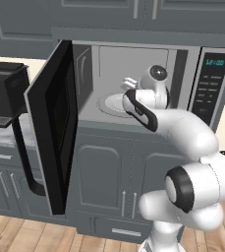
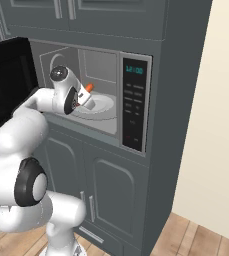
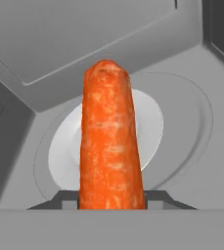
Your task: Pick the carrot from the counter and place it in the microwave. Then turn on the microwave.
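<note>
So the carrot [image 3: 111,141] is clamped in the gripper [image 2: 87,98], jaws partly closed around its lower end, and the whole hand is parked inside the open microwave [image 1: 133,88]. In the hand view the carrot is seen sticking straight up toward 12 o'clock from the dark finger tips [image 3: 155,197], with the white turntable plate [image 3: 150,122] spread out behind it and the grey cavity walls beyond that. From the right base view only the orange tip is spotted, poking out of the gripper toward 1 o'clock, held above the plate, not resting on it as far as can be told. The black glass door [image 1: 52,128] is swung wide open at 9 o'clock in the left base view, its bar handle [image 1: 26,157] hanging off the edge. The keypad [image 2: 133,107] with its cyan display [image 2: 134,69] is seen at 3 o'clock of the cavity. A black coffee machine [image 1: 3,91] is sat on the table [image 1: 6,138] way off at 9 o'clock.
</note>
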